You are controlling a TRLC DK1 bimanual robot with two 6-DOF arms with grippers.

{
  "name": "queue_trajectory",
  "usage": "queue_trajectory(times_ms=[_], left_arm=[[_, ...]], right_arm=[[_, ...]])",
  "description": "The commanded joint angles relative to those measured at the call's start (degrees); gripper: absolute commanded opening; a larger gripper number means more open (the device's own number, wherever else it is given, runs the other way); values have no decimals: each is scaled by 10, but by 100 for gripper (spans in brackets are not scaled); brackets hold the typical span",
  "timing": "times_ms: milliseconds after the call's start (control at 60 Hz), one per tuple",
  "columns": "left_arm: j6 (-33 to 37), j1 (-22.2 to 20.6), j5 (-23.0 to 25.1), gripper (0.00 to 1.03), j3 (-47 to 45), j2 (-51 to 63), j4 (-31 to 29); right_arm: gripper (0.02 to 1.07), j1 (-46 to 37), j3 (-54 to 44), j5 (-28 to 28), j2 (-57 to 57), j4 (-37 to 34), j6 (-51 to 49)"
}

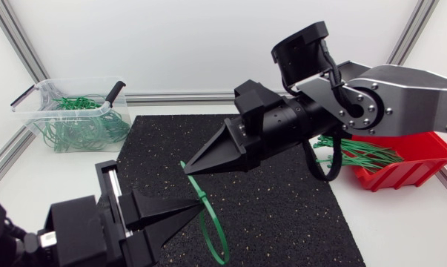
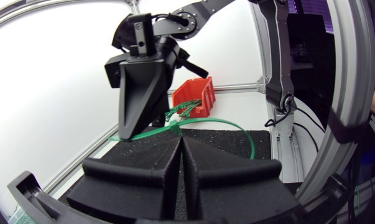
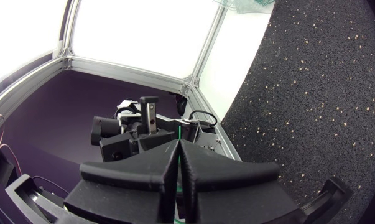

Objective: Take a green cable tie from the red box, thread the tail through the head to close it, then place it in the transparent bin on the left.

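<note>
Left tool point(image 1: 192, 204) and right tool point(image 1: 191, 169) both pinched shut on cable tie point(image 1: 214, 230), above mat point(image 1: 282, 215). Tie out of red box point(image 1: 401, 170), looped; threading unconfirmed. Drop into bin point(image 1: 60, 113) far left remains.

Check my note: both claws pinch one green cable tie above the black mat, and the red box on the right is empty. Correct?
Not quite. The red box is not empty: the head view shows loose green ties in it. The rest stands: the left claw and the right claw both pinch one green cable tie above the black mat.
</note>
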Motion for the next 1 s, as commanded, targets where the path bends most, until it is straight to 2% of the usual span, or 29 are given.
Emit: queue_trajectory(times_ms=[0,150,267,317,433,483,517,650,783,883,983], left_arm=[[13,-19,12,4,-7,3,1],[13,-19,2,4,-7,1,-3],[16,16,-2,4,0,-17,-20],[28,48,-2,4,2,-19,-21],[41,146,14,4,8,-25,-28],[44,193,22,4,14,-17,-32],[45,232,37,4,19,-15,-33],[42,400,106,4,59,26,-47],[40,547,154,4,112,89,-49],[36,628,167,4,169,147,-58],[33,692,171,4,232,202,-76]], right_arm=[[8,-1,17,23,27,4,-4],[8,4,9,23,18,2,-4],[9,6,-17,39,-20,6,-18],[24,5,-27,63,-36,8,-32],[76,3,-56,144,-66,11,-83],[95,4,-64,174,-76,8,-101],[102,3,-70,191,-81,8,-113],[102,-11,-82,247,-89,9,-159],[102,-22,-88,304,-101,8,-191],[102,-20,-101,347,-113,14,-212],[102,-18,-113,376,-125,14,-227]])
